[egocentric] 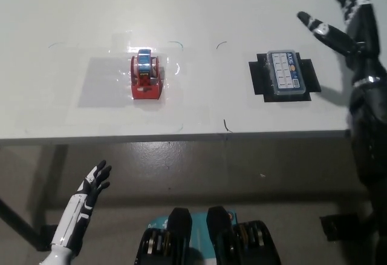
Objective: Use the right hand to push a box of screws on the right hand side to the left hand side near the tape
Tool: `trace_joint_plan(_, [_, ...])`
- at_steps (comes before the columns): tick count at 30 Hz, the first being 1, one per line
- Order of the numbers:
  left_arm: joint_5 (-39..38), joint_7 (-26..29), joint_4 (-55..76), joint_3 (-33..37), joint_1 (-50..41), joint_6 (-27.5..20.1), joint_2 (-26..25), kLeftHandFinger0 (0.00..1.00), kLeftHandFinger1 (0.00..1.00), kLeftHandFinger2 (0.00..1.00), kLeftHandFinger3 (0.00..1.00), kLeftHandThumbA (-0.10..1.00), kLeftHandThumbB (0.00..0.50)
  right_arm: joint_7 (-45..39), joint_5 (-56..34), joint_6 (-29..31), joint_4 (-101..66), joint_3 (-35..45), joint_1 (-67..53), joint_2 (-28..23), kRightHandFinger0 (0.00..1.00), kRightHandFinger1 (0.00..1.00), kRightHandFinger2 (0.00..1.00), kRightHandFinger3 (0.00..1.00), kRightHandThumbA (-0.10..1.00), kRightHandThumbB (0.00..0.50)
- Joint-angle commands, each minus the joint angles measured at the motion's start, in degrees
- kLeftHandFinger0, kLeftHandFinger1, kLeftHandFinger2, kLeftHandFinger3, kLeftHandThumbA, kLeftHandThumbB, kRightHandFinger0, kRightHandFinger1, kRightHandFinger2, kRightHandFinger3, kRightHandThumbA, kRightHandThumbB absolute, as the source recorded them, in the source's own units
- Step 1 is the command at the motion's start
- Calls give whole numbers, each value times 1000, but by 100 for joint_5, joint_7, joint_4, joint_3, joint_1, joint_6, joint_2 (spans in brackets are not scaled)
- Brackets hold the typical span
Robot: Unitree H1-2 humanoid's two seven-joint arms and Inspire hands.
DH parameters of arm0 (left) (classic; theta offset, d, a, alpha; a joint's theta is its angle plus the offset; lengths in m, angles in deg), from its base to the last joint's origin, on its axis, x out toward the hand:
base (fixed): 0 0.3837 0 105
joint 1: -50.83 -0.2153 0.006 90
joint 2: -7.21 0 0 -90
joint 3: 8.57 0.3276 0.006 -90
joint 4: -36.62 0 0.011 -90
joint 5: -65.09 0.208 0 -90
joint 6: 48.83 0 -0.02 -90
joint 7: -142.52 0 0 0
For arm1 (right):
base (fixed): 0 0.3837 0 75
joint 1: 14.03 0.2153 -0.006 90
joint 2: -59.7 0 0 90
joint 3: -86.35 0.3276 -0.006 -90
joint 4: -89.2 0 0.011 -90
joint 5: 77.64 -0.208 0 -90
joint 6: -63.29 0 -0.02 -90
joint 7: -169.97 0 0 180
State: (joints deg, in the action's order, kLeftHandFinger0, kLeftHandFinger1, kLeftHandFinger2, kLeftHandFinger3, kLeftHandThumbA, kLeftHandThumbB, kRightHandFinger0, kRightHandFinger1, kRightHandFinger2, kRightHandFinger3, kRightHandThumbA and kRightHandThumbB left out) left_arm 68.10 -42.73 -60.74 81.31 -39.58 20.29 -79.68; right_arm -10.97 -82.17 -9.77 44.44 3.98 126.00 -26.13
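A grey, clear-lidded box of screws (283, 74) lies on a black patch (260, 79) at the right of the white table (205, 11). A red tape dispenser (145, 74) with a blue roll stands left of centre, on a taped clear sheet. My black right hand (343, 17) hangs above the table, behind and to the right of the box, open with fingers spread, not touching it. My white left hand (92, 181) rests open at lower left, below the table's front edge.
The table's front edge (181, 135) runs across the middle of the view, with grey floor (199, 174) below it. Small pen marks (225, 124) dot the tabletop between dispenser and box.
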Motion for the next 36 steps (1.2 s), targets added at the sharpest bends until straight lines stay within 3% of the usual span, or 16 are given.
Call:
trace_joint_plan(1, [-6,-37,164,22,22,-169,-33,1000,1000,1000,1000,1000,172,-159,-65,442,1091,-26,767,-102,1000,1000,1000,1000,1000,189])
trace_joint_plan(4, [-9,-36,157,23,11,-207,-29,1000,1000,1000,1000,1000,165,-212,-85,520,1859,-27,990,-52,1000,1000,1000,1000,1000,239])
trace_joint_plan(9, [-60,-68,133,29,18,-236,-33,1000,1000,1000,1000,1000,161,-33,53,738,2599,-108,1102,39,1000,1000,1000,1000,1000,240])
trace_joint_plan(15, [-84,-81,163,9,10,-210,-36,1000,1000,1000,1000,1000,168,286,35,672,3003,-82,1055,119,1000,1000,1000,1000,1000,292])
trace_joint_plan(23, [-84,-101,152,-4,55,-217,-27,1000,1000,1000,1000,1000,168,379,-29,644,3168,-41,811,200,1000,1000,1000,1000,1000,315])
trace_joint_plan(27, [-53,-80,155,-7,52,-244,-21,1000,1000,1000,1000,1000,164,330,25,662,3155,-110,680,275,1000,1000,1000,1000,1000,292])
trace_joint_plan(32, [-14,-62,178,-20,36,-271,-37,1000,1000,1000,1000,1000,164,402,52,741,3195,-142,611,399,1000,1000,1000,1000,1000,331])
trace_joint_plan(36, [-77,-95,135,-11,88,-260,-28,1000,1000,1000,1000,1000,166,550,194,958,3013,-268,532,606,1000,1000,1000,1000,1000,282])
